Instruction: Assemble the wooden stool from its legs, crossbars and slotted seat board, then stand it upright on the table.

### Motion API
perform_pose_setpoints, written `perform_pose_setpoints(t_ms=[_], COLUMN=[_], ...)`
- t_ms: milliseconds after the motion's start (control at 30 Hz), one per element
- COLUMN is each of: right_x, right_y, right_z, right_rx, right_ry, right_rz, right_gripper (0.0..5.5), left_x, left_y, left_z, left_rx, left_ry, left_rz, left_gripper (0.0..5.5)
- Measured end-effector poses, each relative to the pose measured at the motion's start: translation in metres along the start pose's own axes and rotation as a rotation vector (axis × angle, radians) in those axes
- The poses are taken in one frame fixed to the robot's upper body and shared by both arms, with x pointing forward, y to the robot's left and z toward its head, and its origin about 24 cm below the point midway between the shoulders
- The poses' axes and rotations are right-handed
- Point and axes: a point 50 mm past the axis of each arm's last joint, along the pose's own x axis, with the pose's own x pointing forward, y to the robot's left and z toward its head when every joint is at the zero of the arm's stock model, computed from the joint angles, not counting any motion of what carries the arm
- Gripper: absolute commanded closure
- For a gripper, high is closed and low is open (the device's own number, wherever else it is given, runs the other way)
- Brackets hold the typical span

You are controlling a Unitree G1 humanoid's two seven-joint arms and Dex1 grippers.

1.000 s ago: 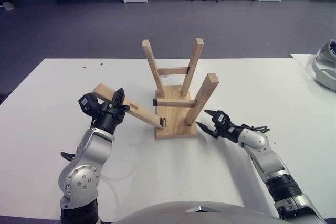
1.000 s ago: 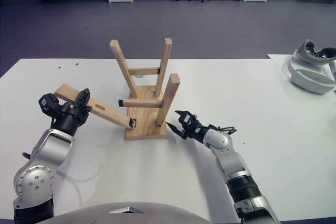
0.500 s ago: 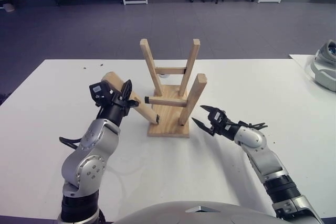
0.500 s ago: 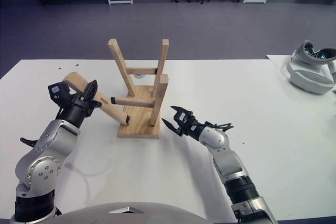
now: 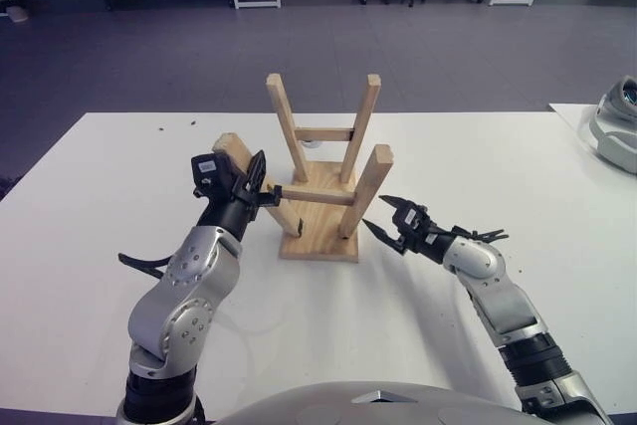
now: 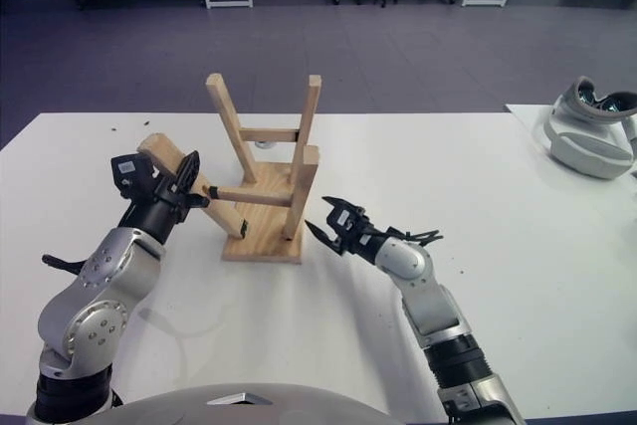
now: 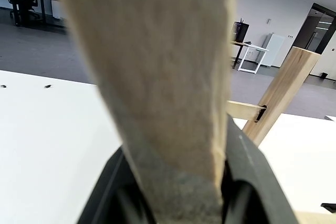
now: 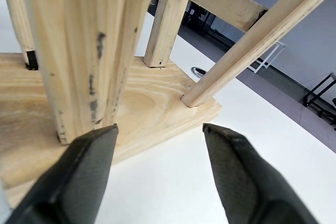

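The stool stands upside down, with its seat board (image 5: 320, 243) flat on the white table (image 5: 100, 246). Three legs rise from it: two at the back (image 5: 284, 126) joined by a crossbar (image 5: 326, 133), and one at the front right (image 5: 370, 191). A second crossbar (image 5: 317, 195) runs left from that front leg. My left gripper (image 5: 251, 186) is shut on the fourth leg (image 7: 157, 77), which leans with its lower end at the board's near-left corner. My right gripper (image 5: 383, 219) is open, close beside the front right leg (image 8: 79, 51) at the board's edge (image 8: 147, 103).
A grey-white headset (image 5: 617, 131) lies on a second table at the far right. Open tabletop surrounds the stool on all sides. Beyond the table's far edge are dark floor, desk frames and an office chair.
My left gripper has carried the fourth leg to the right and tipped it steeper, bringing its upper part towards the crossbar's free end. The right gripper's fingers are still as far apart.
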Motion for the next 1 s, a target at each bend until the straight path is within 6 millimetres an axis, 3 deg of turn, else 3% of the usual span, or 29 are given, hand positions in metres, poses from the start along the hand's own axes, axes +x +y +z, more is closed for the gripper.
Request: perform_pose_setpoints(t_ms=[400,467,500,700,767,900,1000], right_x=[0.002,0.002,0.004,0.006,0.007,-0.002,-0.026], right_y=[0.001,0.001,0.002,-0.001,-0.004,-0.026,-0.051], right_z=[0.001,0.001,0.003,0.007,0.009,0.018,0.032], right_rx=[0.007,0.01,0.013,0.009,0.005,0.077,0.187], right_ry=[-0.007,-0.007,-0.013,-0.022,-0.031,-0.09,-0.18], right_rz=[-0.006,-0.008,-0.011,-0.032,-0.047,-0.202,-0.372], right_gripper=[2.48,2.48,2.48,2.48,2.48,2.48,2.48], left_x=[0.011,0.011,0.011,0.013,0.014,0.014,0.003], left_y=[-0.013,-0.013,-0.011,-0.011,-0.01,-0.018,-0.023], left_z=[-0.003,-0.004,-0.02,-0.019,-0.017,-0.012,-0.007], left_rx=[0.09,0.105,0.146,0.161,0.143,0.054,-0.007], left_ry=[0.014,0.014,0.119,0.109,0.095,0.054,0.014], left_rz=[-0.075,-0.075,-0.088,-0.102,-0.099,-0.19,-0.266], left_gripper=[4.47,3.88,3.65,2.71,2.67,2.67,2.67])
